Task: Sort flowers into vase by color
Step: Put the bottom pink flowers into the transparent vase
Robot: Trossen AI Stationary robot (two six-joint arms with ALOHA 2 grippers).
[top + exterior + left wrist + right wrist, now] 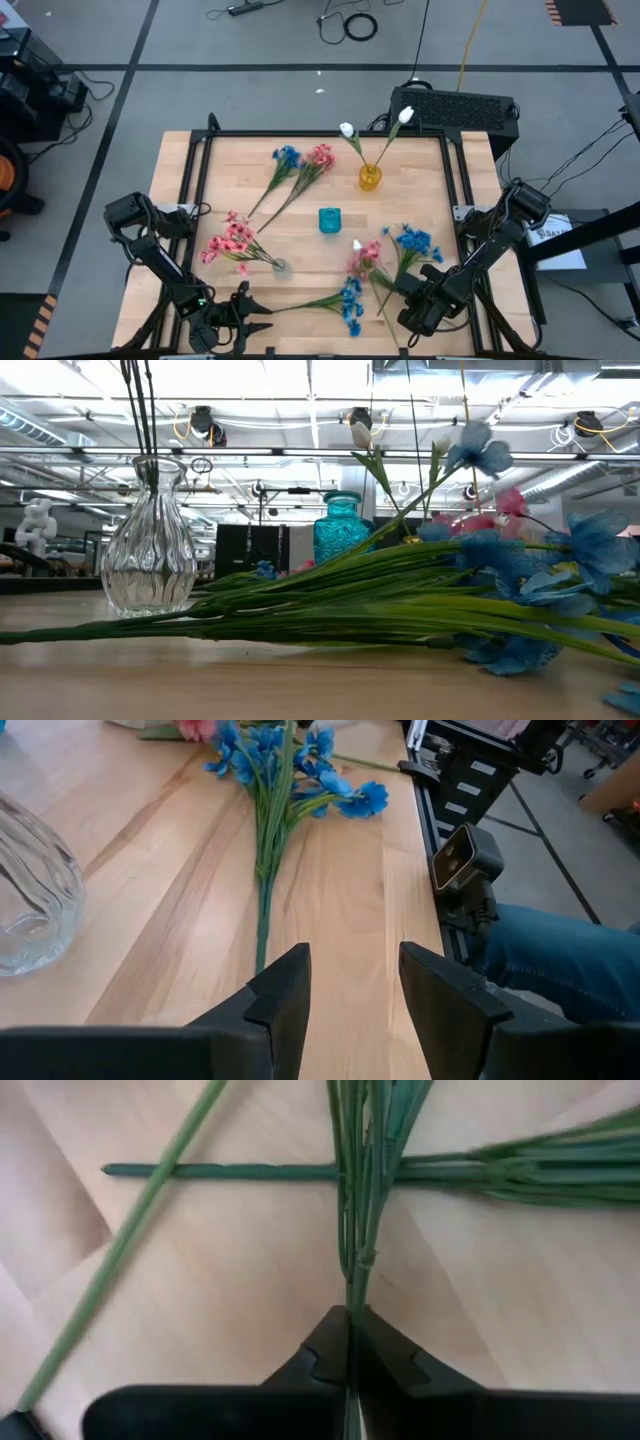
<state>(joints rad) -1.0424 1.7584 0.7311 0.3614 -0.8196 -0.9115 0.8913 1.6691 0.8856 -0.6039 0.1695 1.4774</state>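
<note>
I see even, bright light; ceiling lamps [300, 385] glare across the low view's top, and near blue blossoms [520, 575] at right blur.

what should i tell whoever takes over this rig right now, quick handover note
Right gripper: shut on a thin green flower stem, near table edge, right side.
Left gripper: open, empty, low at the near edge, facing the blue-blossom spray lying flat.
Done: two white tulip-like buds in the amber glass vase; pink blossoms in the clear ribbed glass vase.
Left: teal glass vase has no flowers; loose blue and pink sprays lie at the far left and near right.
</note>
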